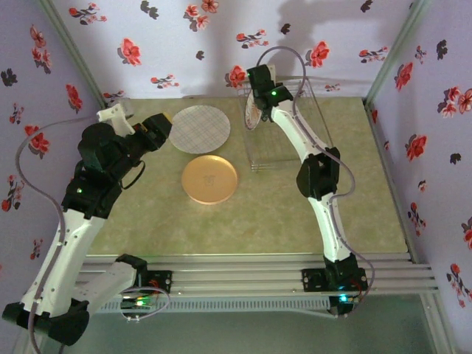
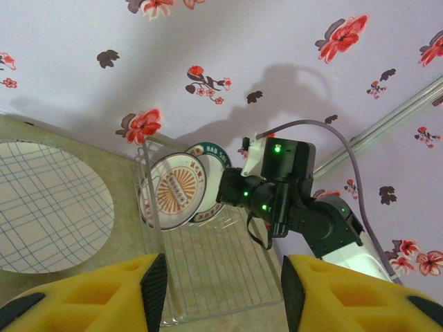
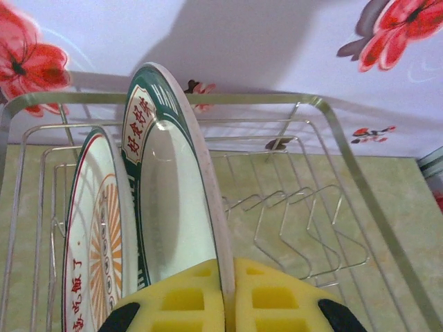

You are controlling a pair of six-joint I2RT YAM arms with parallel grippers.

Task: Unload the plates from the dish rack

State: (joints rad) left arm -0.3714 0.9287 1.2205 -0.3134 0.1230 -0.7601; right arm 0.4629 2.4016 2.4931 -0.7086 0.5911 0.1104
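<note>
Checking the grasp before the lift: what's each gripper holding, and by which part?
The right gripper is pinching the green-rimmed plate by its rim, edge-on between the pads, with the plate standing in the dish rack. The left gripper is open, holding nothing.

grid plate [image 2: 52, 207] cut off at left edge

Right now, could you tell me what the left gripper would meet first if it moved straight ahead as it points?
Probably the right arm's black wrist; depth is hard to judge.
</note>
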